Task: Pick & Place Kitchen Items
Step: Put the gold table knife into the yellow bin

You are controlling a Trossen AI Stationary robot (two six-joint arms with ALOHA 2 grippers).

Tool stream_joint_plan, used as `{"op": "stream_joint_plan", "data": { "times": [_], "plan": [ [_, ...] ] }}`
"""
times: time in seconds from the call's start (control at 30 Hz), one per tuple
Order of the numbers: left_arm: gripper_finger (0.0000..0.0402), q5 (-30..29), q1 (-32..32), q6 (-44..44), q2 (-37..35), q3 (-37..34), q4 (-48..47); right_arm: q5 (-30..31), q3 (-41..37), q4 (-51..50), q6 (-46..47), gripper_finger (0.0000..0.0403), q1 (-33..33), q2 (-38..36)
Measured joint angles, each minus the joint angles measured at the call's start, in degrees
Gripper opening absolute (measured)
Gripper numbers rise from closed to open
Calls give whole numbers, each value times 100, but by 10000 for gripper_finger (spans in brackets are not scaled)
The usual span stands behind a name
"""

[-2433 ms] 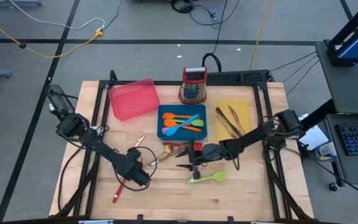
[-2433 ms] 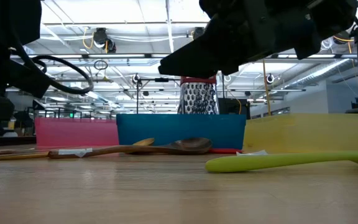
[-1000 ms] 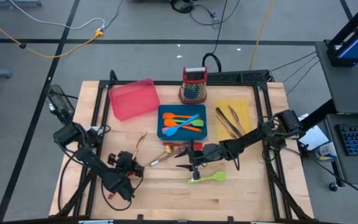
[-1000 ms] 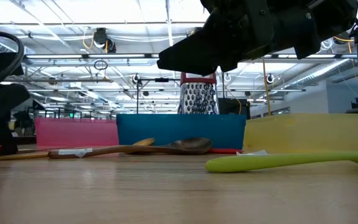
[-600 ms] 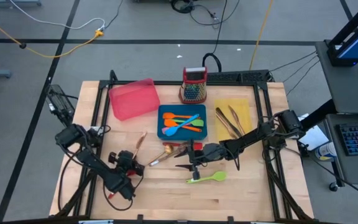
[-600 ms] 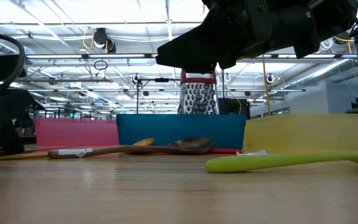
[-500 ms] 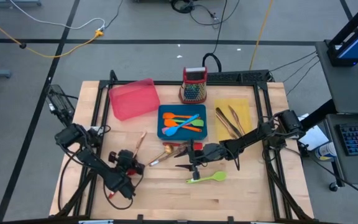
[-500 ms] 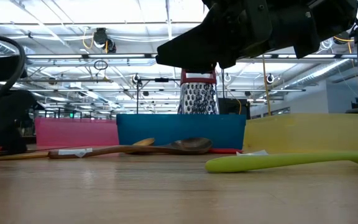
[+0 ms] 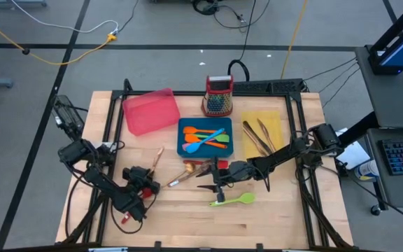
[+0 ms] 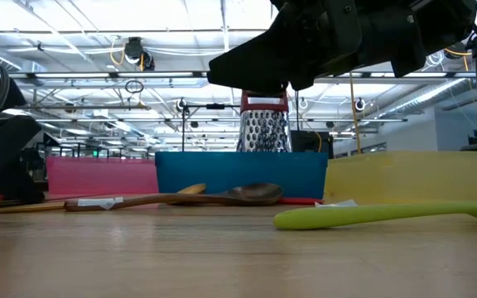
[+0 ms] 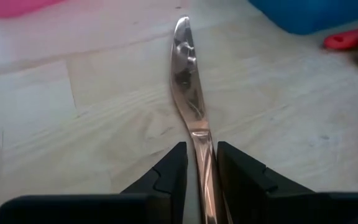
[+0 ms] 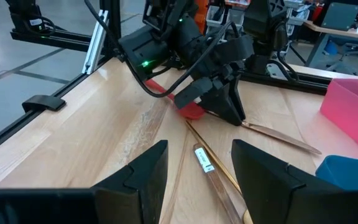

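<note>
A copper-toned knife [image 11: 187,74] lies flat on the wooden table [image 9: 187,224], left of the blue tray; its blade points toward the far edge. My left gripper [image 11: 202,163] is open a little and slants down over the knife's handle end [image 11: 205,155], one finger on each side. Whether a finger touches the handle, I cannot tell. In the high view this gripper [image 9: 147,175] is at the table's near left. My right gripper [image 12: 199,155] hovers open above the middle of the table, just beyond a green spatula [image 9: 233,199] that lies flat.
At the back stand a pink tray [image 9: 150,110], a blue tray [image 9: 206,137] with orange and blue utensils, a yellow tray [image 9: 261,129] with long utensils, and a grater [image 9: 218,96]. A wooden spoon [image 9: 184,173] lies mid-table. A red spatula [image 9: 127,218] lies under my left arm.
My left gripper has come down toward the table at the knife's handle end and tipped a little steeper. The gap between its fingers has widened a little. The knife has shifted a little toward the far edge.
</note>
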Motion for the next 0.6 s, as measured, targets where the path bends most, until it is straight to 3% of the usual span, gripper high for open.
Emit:
{"op": "stream_joint_plan", "data": {
  "times": [0.17,0.33,0.6],
  "plan": [
    [86,-181,0,-96,4,-91,205,0,1,29,-1,171,0,0],
    [31,-195,-20,-147,4,-99,203,0,1,44,-14,171,0,0],
    [32,-312,-17,-315,15,-98,188,3,1,81,-265,171,-2,0]
  ]
}}
